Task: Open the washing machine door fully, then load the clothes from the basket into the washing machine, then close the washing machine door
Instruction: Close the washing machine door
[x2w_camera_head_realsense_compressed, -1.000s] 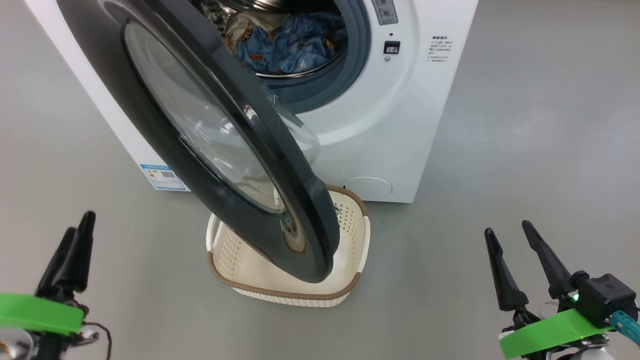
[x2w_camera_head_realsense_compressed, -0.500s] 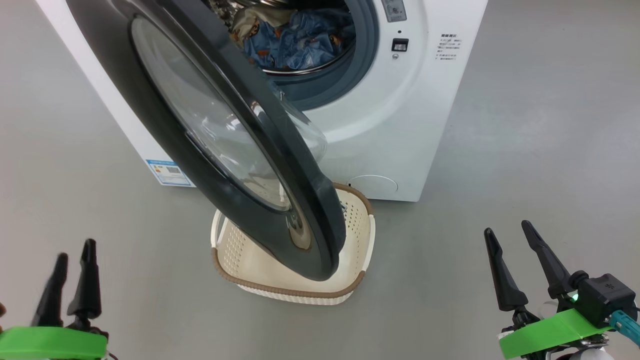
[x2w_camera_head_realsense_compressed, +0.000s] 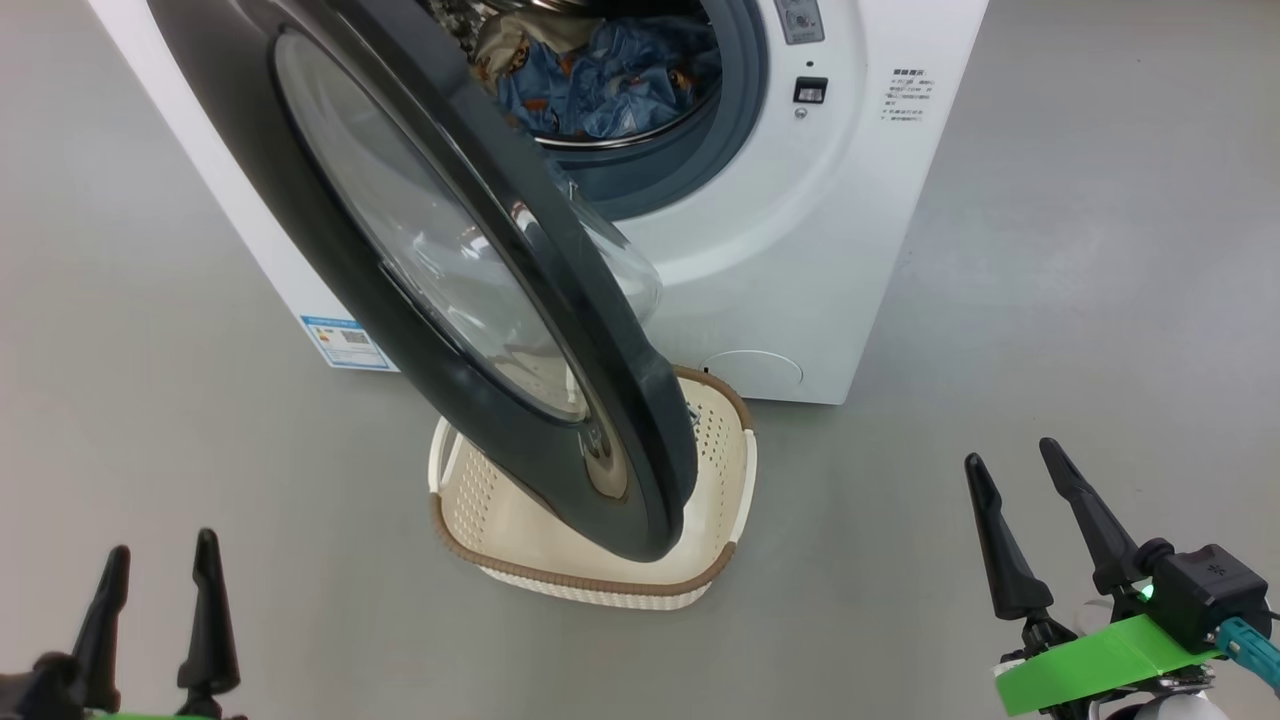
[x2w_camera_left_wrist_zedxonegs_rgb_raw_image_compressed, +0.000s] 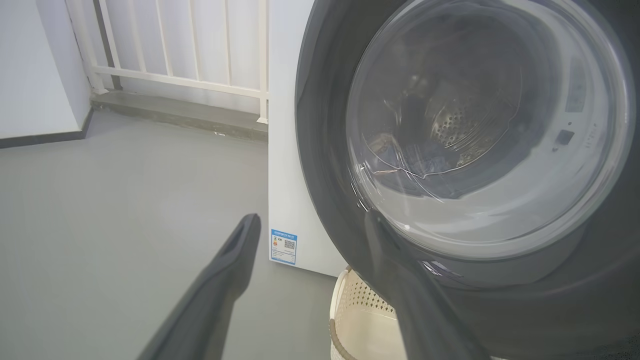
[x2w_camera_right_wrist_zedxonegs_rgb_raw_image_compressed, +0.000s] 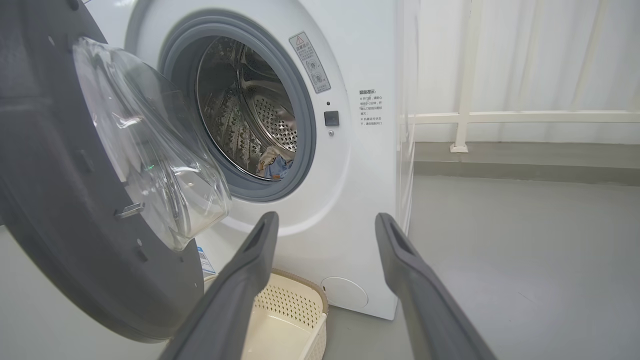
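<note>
Round black washing machine door with a clear bulging window, standing ajar at an angle. Hinged at the left of the white washing machine and hanging low over the basket. Inside the steel drum, behind the grey-blue ring: the clothes, light blue with orange prints, heaped low. Cream basket on the grey floor, just in front of the machine, bare inside wherever visible, partly hidden behind the door. Judged from this: opening done, loading apparently done, only closing the door left. Left gripper at lower left, short of the door, fingers spread, holding nothing. Right gripper at lower right, well apart from machine and basket, fingers likewise spread and empty.
</note>
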